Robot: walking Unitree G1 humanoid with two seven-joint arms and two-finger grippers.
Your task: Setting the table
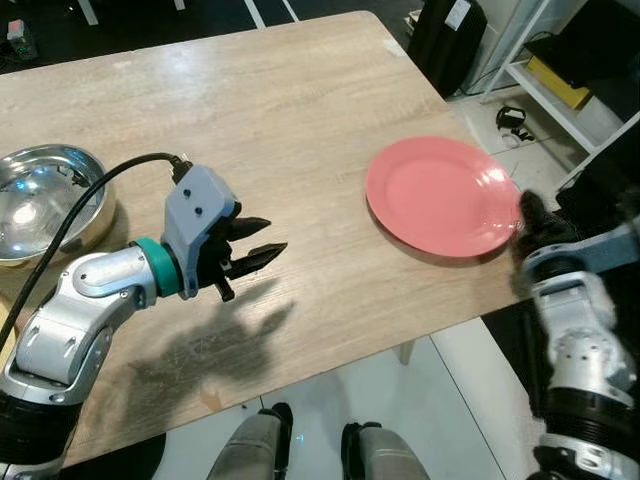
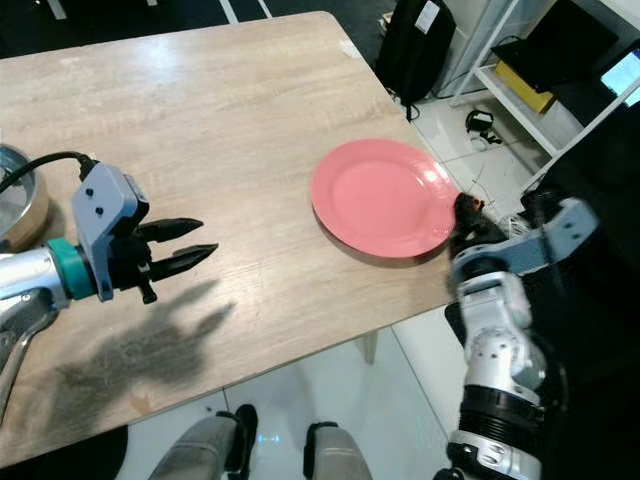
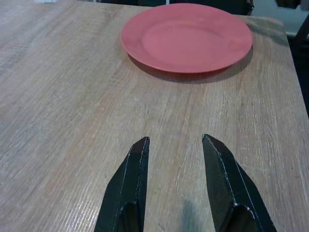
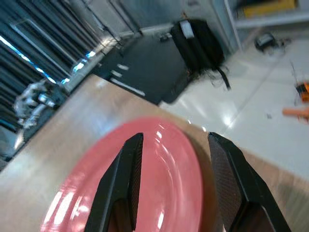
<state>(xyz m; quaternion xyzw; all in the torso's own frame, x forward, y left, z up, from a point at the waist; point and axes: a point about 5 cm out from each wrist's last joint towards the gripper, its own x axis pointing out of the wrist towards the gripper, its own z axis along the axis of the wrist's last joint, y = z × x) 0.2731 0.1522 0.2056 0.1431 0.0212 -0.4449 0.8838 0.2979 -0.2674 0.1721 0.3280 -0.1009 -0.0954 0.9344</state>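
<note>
A round pink plate (image 1: 443, 196) already lies at about three o'clock on the pale wooden table (image 1: 280, 110), the right gripper (image 4: 176, 183) spread-fingered at its rim, the left gripper (image 1: 252, 250) parted and empty mid-table, the steel bowl (image 1: 45, 200) unplaced at nine o'clock.

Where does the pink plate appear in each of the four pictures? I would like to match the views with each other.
Left eye view: the pink plate lies right of centre, near the table's right edge.
Right eye view: at centre-right, just before the right hand.
Left wrist view: at the top centre, beyond the left hand and its open fingers.
Right wrist view: in the lower left half, between and behind the right hand's black fingers.
Shared landmark: the wooden table.
</note>
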